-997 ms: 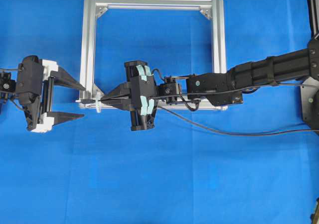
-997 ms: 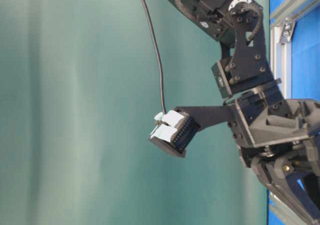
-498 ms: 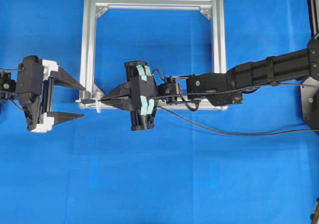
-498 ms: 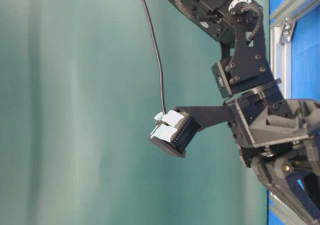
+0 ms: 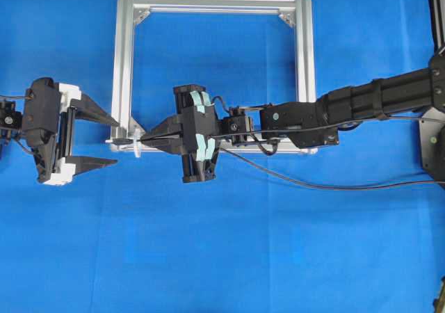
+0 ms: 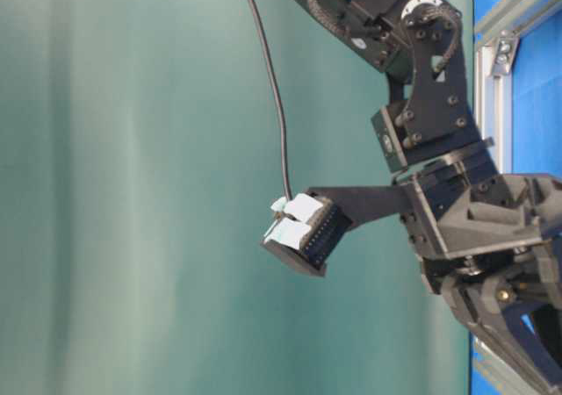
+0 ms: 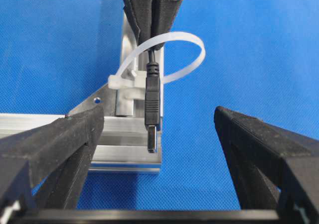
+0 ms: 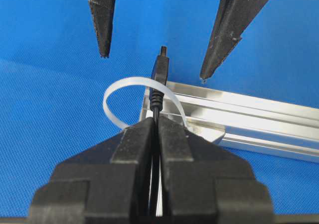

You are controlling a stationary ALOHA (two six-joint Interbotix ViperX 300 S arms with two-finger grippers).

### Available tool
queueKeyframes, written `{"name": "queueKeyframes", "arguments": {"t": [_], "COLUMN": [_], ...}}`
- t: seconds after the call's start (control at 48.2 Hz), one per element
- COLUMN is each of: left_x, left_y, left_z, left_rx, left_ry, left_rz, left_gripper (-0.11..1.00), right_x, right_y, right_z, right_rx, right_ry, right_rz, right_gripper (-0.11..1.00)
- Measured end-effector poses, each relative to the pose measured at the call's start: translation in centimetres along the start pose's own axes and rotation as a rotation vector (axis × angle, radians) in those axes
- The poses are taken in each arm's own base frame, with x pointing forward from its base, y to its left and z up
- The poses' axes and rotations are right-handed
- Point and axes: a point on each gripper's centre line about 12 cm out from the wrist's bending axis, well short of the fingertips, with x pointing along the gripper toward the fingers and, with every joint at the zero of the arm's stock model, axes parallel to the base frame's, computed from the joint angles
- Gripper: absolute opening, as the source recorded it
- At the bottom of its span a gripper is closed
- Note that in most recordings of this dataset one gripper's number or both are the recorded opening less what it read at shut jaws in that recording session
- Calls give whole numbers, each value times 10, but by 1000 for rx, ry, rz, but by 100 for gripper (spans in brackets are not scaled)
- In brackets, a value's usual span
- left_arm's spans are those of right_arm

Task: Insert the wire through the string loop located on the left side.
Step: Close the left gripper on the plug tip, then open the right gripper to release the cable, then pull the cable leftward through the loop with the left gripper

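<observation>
At far left of the overhead view, left gripper [image 5: 104, 140] parked with fingers spread wide, one tip touching or nearly touching the silver frame [image 5: 122, 62], the other lower over the blue cloth [image 5: 208, 257]; presumably held agape as a waiting mouth, ready to take the plug once pushed far enough. Just right of those fingertips, at the frame's lower-left corner, the string loop [image 5: 137, 147], small and white, standing off the bracket. Seen from the left wrist camera, loop [image 7: 169, 55] arching in upper centre, with the wire [image 7: 152, 104] already poking through it, silver-tipped plug hanging toward the lens between the two open fingers. Further right in the overhead, right gripper [image 5: 144, 141] pressed together on the wire just behind the plug, aimed leftward at the loop; gripped that close to the end, probably, to keep the limp cable stiff enough to steer. From the right wrist camera, plug [image 8: 160, 67] past the loop's band [image 8: 113, 92], jaws shut below. Remaining cable [image 5: 327, 185] trailing off toward the right edge, slack.
</observation>
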Motion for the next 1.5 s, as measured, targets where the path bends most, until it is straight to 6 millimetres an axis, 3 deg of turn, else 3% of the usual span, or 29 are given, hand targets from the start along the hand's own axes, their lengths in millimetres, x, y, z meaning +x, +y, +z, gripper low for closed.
{"name": "queueKeyframes", "arguments": {"t": [0.104,0.187,0.395,0.457,1.225,1.35,1.495], "left_x": [0,1,1,1,2,1,2], "left_y": [0,0,0,0,2,2,3], "left_z": [1,2,2,2,1,0,0], "left_rx": [0,0,1,-2,-6,-5,-5], "left_ry": [-2,-5,-5,-3,19,22,21], "left_rz": [0,-1,-1,2,9,9,10], "left_gripper": [86,78,18,7,8,8,8], "right_x": [0,0,0,0,1,1,1], "right_y": [0,0,0,0,0,0,-1], "right_z": [0,1,0,0,1,0,-1], "right_rx": [0,0,0,0,0,6,13], "right_ry": [2,-2,2,2,8,17,23], "right_rz": [0,0,0,0,-1,-2,-6], "right_gripper": [0,0,0,0,1,23,66]}}
